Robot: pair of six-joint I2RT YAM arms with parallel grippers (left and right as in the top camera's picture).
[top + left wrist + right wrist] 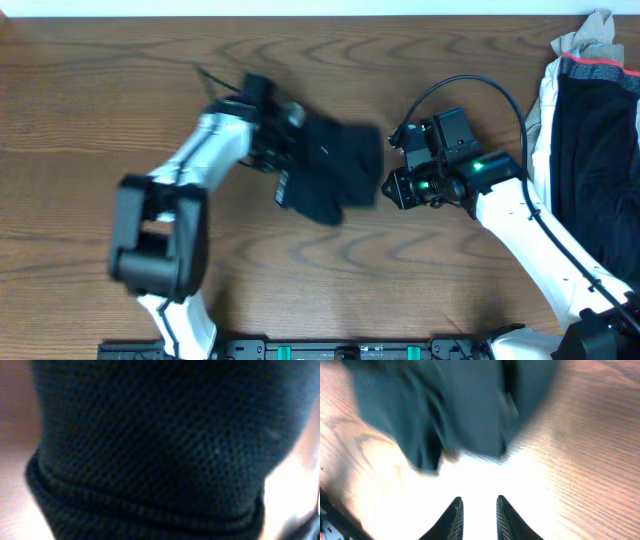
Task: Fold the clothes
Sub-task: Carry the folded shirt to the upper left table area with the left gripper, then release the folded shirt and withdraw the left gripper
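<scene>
clothes bundle [335,168] at left gripper [284,150]

My left arm [200,155] angles up and to the right. The left gripper [285,165] is blurred and its fingers are hidden, so I can't read their state. My right arm [520,215] reaches in leftward. The right gripper [477,510] is empty, its fingertips slightly apart.

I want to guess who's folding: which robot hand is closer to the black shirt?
Left. The left gripper is up against the black shirt, fabric filling its camera; the right gripper sits apart, empty.
</scene>
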